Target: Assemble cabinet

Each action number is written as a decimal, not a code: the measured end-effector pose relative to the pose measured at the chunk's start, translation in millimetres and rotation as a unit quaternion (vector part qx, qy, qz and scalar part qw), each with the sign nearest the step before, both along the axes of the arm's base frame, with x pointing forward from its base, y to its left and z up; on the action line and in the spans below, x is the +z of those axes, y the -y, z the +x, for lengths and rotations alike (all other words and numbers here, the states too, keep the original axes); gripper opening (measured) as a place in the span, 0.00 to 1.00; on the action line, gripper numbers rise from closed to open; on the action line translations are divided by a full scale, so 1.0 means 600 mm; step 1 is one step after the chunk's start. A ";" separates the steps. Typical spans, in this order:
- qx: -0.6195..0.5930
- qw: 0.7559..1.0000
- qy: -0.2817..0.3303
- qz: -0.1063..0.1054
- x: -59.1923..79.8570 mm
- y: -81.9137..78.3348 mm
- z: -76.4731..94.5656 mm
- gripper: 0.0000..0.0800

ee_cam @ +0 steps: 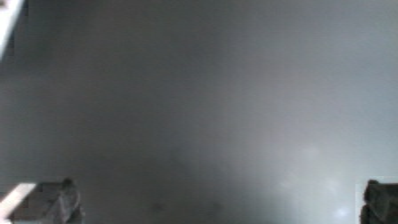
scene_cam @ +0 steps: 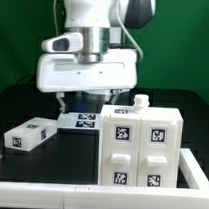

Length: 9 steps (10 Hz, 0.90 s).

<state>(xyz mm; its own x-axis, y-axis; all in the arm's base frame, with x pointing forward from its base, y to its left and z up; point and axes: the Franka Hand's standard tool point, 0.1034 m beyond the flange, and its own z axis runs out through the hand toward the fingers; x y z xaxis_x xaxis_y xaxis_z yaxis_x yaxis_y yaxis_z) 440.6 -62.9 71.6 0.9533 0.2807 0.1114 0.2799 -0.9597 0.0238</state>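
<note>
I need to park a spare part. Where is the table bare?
Bare black table lies between the loose white block and the cabinet, in front of the marker board. Crowded: the exterior view's right, filled by the cabinet.

At exterior view's right, cabinet (scene_cam: 140, 150); at left, drawer block (scene_cam: 28, 136); marker board (scene_cam: 82, 119) behind.

No readable text; only black-and-white tags (scene_cam: 122, 134) on the cabinet (scene_cam: 139, 160), drawer block (scene_cam: 28, 136) and marker board (scene_cam: 84, 119)

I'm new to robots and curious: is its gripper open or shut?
Open: the wrist view shows the gripper with fingertips far apart, nothing between them.
</note>
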 end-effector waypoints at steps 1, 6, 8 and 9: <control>0.018 1.000 -0.004 -0.007 -0.006 0.046 -0.016 1.00; 0.040 0.999 -0.007 -0.013 0.002 0.143 0.016 1.00; 0.037 0.999 -0.008 -0.012 -0.001 0.141 0.012 1.00; 0.035 0.999 -0.008 -0.012 -0.001 0.141 0.012 1.00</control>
